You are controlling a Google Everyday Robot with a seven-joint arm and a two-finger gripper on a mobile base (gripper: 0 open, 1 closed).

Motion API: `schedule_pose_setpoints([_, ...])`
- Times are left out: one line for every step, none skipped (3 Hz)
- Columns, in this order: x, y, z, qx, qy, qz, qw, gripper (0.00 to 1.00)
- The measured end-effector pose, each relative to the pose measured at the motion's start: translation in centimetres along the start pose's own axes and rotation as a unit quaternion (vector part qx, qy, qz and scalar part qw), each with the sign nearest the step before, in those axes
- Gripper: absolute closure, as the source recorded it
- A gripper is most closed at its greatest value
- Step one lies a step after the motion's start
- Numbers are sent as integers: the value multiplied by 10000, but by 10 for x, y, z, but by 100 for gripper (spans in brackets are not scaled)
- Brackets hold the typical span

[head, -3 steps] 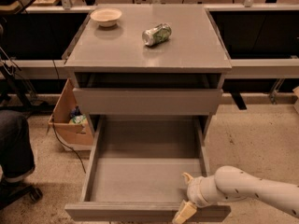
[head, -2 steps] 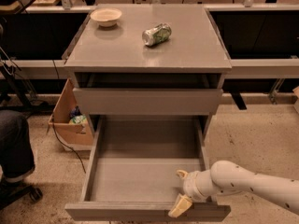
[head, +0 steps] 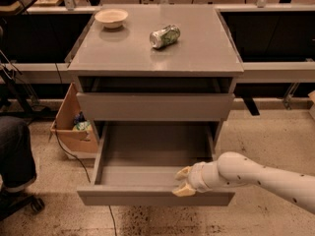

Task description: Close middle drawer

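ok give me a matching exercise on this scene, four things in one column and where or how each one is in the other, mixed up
Things:
1. middle drawer
2. bowl
3. can
4. tool

Place or state:
a. lying on its side on the cabinet top
b. pulled far out
c. at the open drawer's front edge, right of its middle
d. upright at the back left of the cabinet top

Pairs: 1-b, 2-d, 3-a, 4-c
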State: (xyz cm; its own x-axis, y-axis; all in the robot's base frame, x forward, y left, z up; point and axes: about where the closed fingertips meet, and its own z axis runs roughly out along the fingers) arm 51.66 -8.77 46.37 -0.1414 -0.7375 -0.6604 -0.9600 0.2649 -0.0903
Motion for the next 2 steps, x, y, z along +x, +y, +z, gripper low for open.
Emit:
schedule_pose_setpoints([-11,-8,0,60,-124,-89,9999,77])
schedule_pose_setpoints([-14,-7,-4,67,-188,-103,9997,55])
